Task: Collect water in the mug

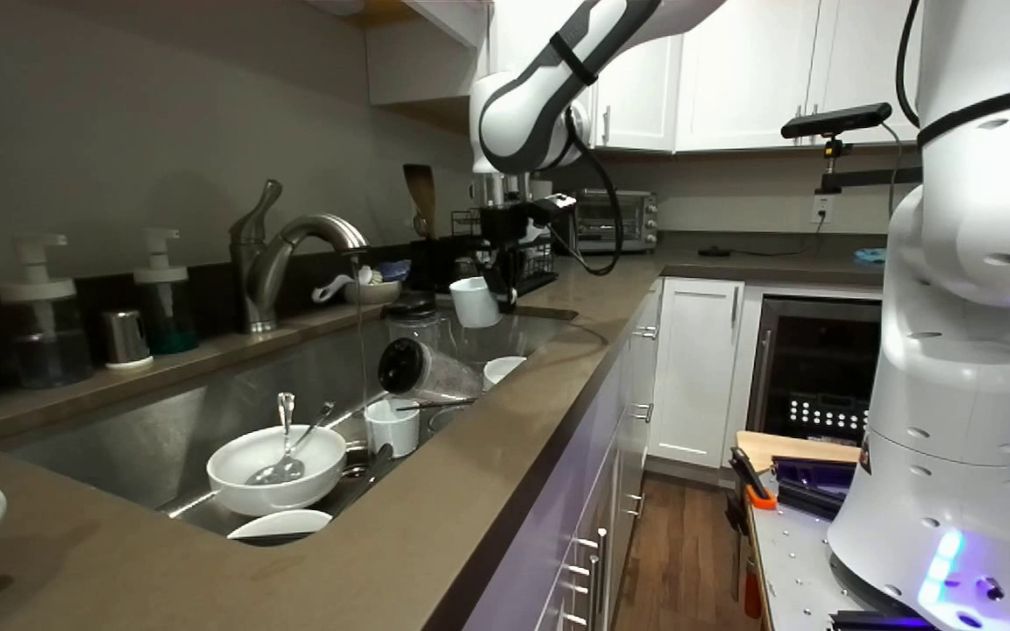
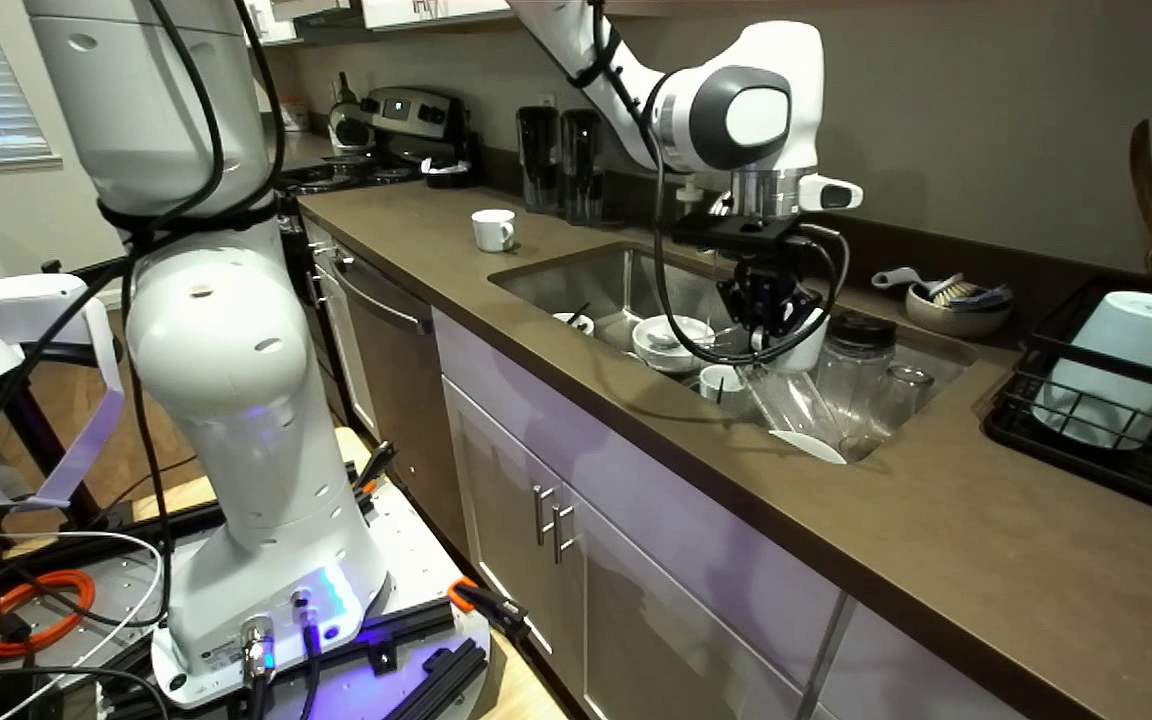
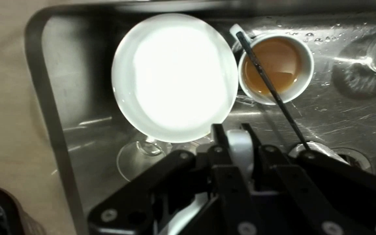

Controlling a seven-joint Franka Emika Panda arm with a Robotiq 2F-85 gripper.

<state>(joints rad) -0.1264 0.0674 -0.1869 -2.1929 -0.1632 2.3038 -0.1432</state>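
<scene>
A white mug (image 1: 474, 303) hangs slightly tilted from my gripper (image 1: 508, 294) above the sink, apart from the faucet; it also shows in an exterior view (image 2: 804, 342). My gripper (image 2: 761, 335) is shut on its handle. In the wrist view the mug's handle (image 3: 242, 153) stands between the fingers of my gripper (image 3: 232, 129); most of the mug's body is hidden behind the gripper. The metal faucet (image 1: 321, 230) arches over the sink, and a thin water stream (image 1: 360, 324) falls from it. The mug's inside is not visible.
The sink (image 2: 626, 262) holds a white bowl (image 1: 273, 491) with utensils, a tilted jar (image 1: 435, 372), an upright jar (image 2: 851, 365), a mug of brown liquid (image 3: 274, 65) with a dark utensil across it, and a pale dish (image 3: 175, 78). A drying rack (image 2: 1056, 440) stands beside the sink.
</scene>
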